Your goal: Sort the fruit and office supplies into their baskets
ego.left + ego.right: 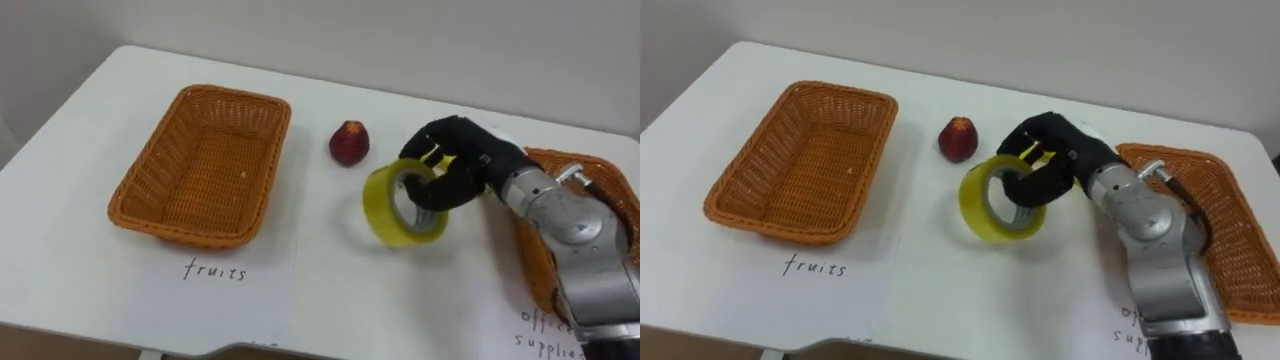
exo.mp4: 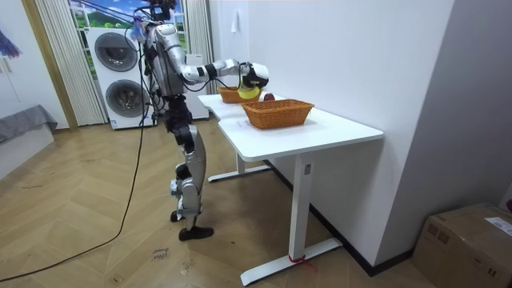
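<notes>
Right hand (image 1: pixel 1060 152) is clamped on the yellow tape roll (image 1: pixel 983 215), centre right. Carry step, I'd guess; next swing it over the basket (image 1: pixel 1225 215) at right edge.

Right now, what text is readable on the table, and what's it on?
"fruits": handwritten on a white paper sheet on the table, in front of the left basket.
"off…" over "supplie…": handwritten in front of the right basket, partly covered by the right arm.
Nothing else is legible.
</notes>
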Motion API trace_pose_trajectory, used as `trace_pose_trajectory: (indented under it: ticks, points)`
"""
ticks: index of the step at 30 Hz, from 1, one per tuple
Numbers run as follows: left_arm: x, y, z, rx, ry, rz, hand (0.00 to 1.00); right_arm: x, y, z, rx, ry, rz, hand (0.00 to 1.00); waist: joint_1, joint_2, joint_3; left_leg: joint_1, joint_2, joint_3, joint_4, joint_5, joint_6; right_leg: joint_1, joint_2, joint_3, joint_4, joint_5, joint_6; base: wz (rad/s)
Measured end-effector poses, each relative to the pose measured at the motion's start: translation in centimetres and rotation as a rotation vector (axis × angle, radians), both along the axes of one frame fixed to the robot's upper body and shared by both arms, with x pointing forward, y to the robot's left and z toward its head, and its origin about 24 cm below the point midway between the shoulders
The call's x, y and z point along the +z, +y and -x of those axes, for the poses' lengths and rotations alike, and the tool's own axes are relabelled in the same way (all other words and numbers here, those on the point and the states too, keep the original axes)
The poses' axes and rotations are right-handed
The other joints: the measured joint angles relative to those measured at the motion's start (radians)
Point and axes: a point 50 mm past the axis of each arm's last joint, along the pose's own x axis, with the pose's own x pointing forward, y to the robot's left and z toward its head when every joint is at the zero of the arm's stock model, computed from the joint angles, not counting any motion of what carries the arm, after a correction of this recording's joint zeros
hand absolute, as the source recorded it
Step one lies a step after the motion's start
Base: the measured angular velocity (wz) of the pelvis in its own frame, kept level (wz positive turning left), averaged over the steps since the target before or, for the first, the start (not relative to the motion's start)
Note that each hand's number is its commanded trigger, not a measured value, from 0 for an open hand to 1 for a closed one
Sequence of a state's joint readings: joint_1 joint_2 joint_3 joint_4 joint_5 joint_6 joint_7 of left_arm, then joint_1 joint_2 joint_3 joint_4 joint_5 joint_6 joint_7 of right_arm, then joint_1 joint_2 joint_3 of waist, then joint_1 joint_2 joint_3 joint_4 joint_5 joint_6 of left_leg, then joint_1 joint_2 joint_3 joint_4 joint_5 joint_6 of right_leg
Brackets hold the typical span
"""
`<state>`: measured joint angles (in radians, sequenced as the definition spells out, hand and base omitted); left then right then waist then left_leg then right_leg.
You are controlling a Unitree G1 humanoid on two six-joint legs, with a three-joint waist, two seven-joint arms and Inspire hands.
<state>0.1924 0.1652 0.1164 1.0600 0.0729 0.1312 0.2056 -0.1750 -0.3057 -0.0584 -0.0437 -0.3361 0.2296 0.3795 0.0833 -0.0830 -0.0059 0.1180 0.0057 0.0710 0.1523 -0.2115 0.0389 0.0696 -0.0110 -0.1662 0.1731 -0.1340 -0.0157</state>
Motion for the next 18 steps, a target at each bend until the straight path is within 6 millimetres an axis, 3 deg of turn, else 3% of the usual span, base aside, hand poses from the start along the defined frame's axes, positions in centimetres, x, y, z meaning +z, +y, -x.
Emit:
trace_pose_trajectory:
  ticks: [4,11,14,18]
  points:
    - [0.0,0.0,0.4,-0.006,0.0,-0.003,0.0,0.4,-1.2,0.2,-0.088,-0.055,-0.005,1.0,-0.01,-0.002,0.0,0.003,0.0,0.01,0.002,0.0,0.0,-0.007,0.0,0.01,0.012,0.0,0.0,-0.09]
    - [0.1,0.5,2.3,0.034,0.016,-0.023,0.0,1.8,-3.8,0.8,-0.274,-0.215,-0.02,1.0,-0.036,-0.026,0.0038,-0.007,-0.002,0.013,0.009,-0.001,0.001,-0.016,0.001,0.013,0.011,0.0,0.001,-0.02]
    - [0.1,0.5,3.2,0.041,0.04,-0.023,0.0,2.2,-4.0,0.9,-0.307,-0.271,-0.03,1.0,-0.05,-0.026,0.0038,-0.006,-0.002,0.012,0.01,-0.001,0.002,-0.015,0.003,0.013,0.011,0.0,0.001,0.0]
    - [0.2,0.9,4.0,0.072,0.058,-0.032,0.0,1.3,-4.4,1.7,-0.345,-0.267,-0.08,1.0,-0.055,-0.025,0.0043,-0.001,0.0,0.014,0.006,-0.001,0.002,-0.011,0.006,0.015,0.011,0.0,0.001,0.0]
